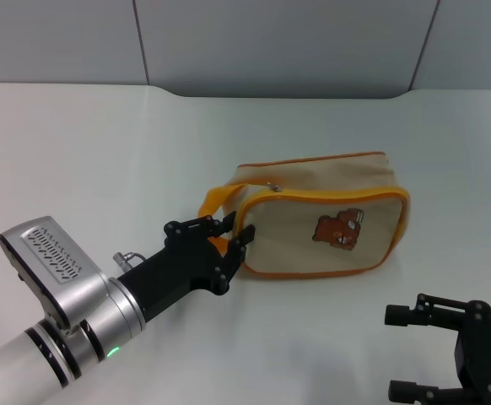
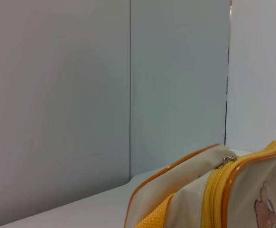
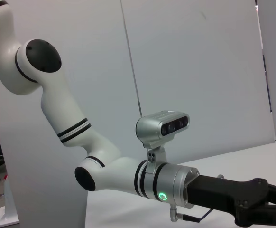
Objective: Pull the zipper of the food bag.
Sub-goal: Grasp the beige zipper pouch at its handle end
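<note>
— Food bag (image 1: 321,219), where does it lie?
— Just ahead of my left gripper (image 1: 220,240), on the white table (image 1: 102,152); my fingers close around its left edge.
— And the zipper (image 1: 272,187)?
— Just past that gripper, on the bag's top panel. My right gripper (image 1: 414,354) hangs open, well apart.

You cannot see the back end of the right gripper (image 1: 414,354); the head view's right edge cuts it off. The left gripper (image 1: 225,239) hides the strap end of the food bag (image 1: 321,221). The left wrist view crops the bag and shows only 1 short stretch of the zipper (image 2: 213,187). The pull tab (image 1: 272,187) is small, but you can make it out.
</note>
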